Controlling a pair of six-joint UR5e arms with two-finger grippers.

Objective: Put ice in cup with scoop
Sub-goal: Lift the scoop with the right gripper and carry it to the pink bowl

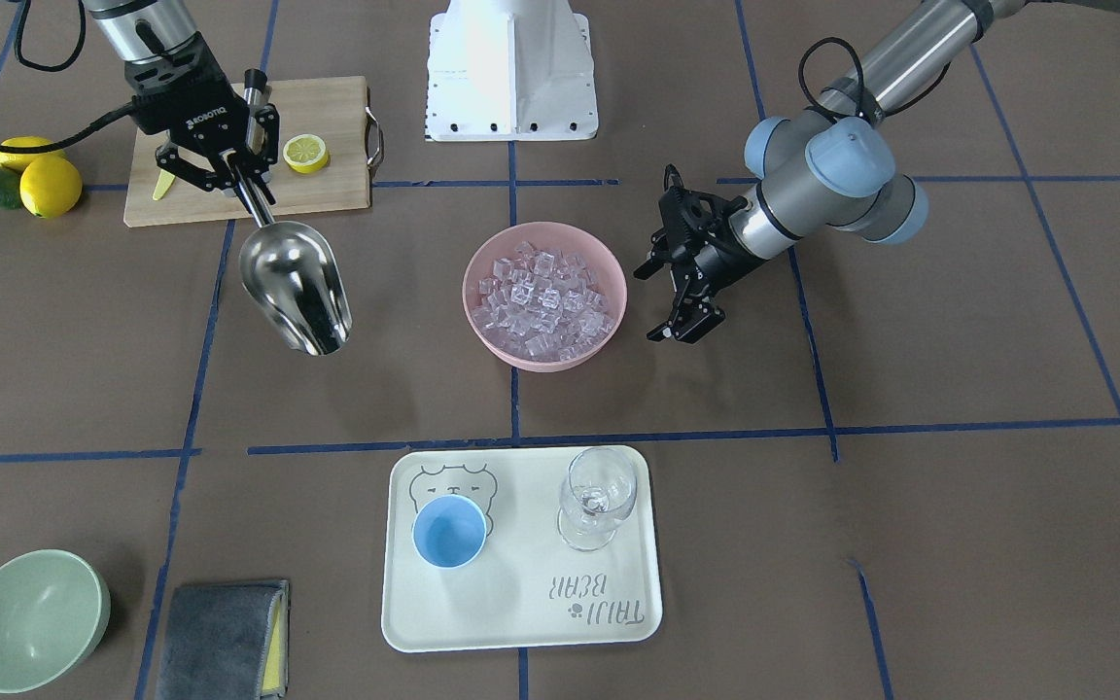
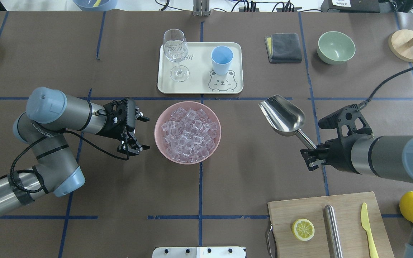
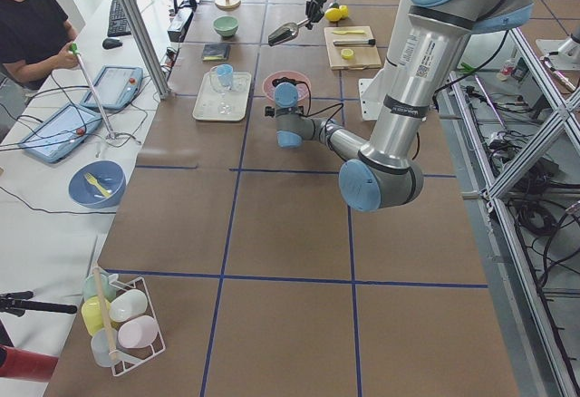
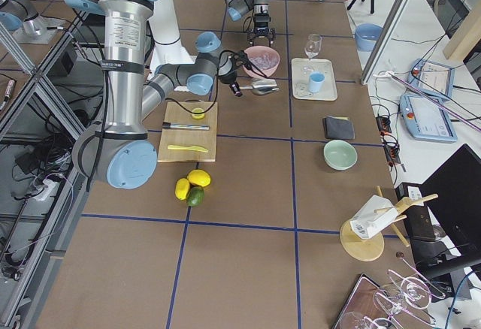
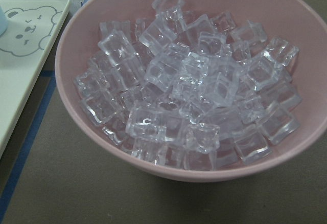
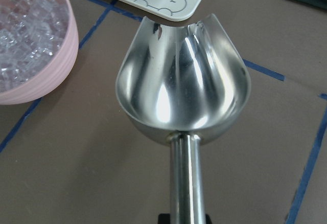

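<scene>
Overhead exterior view puts the ice point(image 2: 188, 130), heaped in the pink bowl point(image 2: 156, 133), well to the left of your empty scoop point(image 2: 283, 116), whose mouth points forward past it; the right tool point(image 2: 312, 157) grips its handle, the left tool point(image 2: 142, 132) gapes empty beside the bowl.

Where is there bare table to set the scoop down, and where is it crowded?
Bare table lies between the bowl and the scoop, and nearer the robot, between bowl and board. A small bare strip lies between glass and cup on the tray. Crowded: the left gripper close beside the bowl.
</scene>
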